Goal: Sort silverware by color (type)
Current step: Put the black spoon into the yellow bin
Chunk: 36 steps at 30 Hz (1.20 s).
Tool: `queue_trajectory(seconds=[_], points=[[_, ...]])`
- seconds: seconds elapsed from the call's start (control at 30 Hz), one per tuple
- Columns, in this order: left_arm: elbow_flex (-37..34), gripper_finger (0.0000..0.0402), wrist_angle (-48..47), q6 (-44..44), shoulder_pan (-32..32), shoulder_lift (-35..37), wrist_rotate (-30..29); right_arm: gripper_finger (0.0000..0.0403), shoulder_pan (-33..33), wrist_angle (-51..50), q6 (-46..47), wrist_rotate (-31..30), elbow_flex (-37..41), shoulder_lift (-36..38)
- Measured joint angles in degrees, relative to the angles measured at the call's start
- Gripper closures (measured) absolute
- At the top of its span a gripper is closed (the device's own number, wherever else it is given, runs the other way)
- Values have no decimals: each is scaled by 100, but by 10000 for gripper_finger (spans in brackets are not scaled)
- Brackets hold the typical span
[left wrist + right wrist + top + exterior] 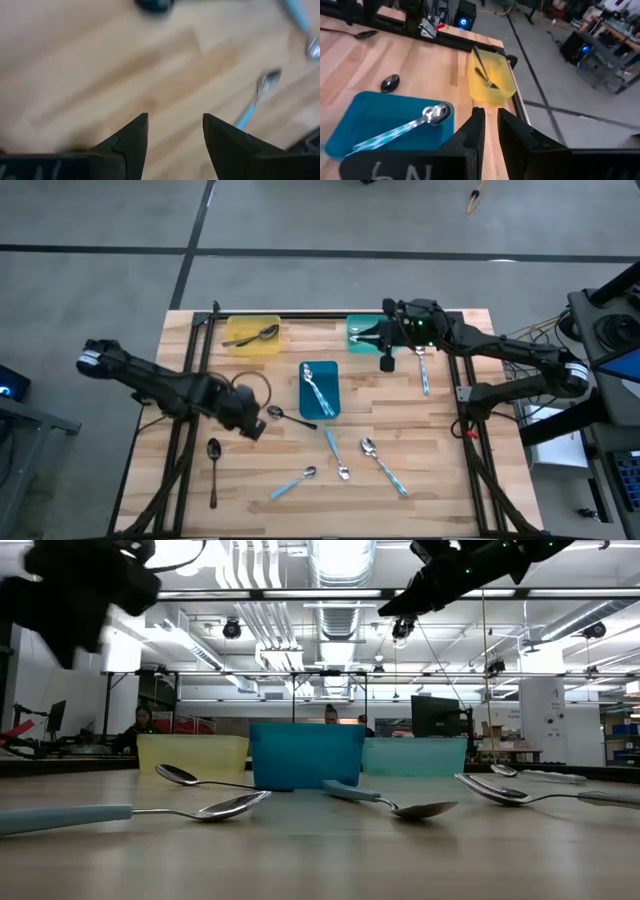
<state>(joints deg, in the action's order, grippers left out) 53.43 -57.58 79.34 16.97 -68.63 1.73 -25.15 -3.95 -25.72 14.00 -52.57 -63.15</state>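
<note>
My left gripper hovers open, pointing down over bare wood, just left of a dark spoon lying on the table. My right gripper is raised over the teal tray, its fingers nearly together with nothing between them. The yellow tray holds a dark spoon. A blue-handled spoon lies in the blue tray. Another dark spoon and several blue-handled spoons lie flat on the wood.
The three trays stand in the far half of the wooden table: yellow at the far left, teal at the far right, blue nearer the middle. Black frame rails run along both sides. People sit in the room beyond the table.
</note>
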Motion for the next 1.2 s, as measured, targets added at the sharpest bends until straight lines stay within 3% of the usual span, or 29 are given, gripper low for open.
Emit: queue_trajectory(seconds=[0.23,0.53,0.87,1.2], points=[[-6,233,5,1551,1248,-455,691,360,29,-40,313,-2,179,-57],[-72,233,-49,3041,2587,-990,727,360,29,-50,-28,-2,268,-104],[-83,233,-153,3883,3014,-1426,206,360,29,-21,-197,-2,-51,-104],[-96,233,-248,4014,3282,-2020,279,360,29,-48,-288,-2,-51,-104]])
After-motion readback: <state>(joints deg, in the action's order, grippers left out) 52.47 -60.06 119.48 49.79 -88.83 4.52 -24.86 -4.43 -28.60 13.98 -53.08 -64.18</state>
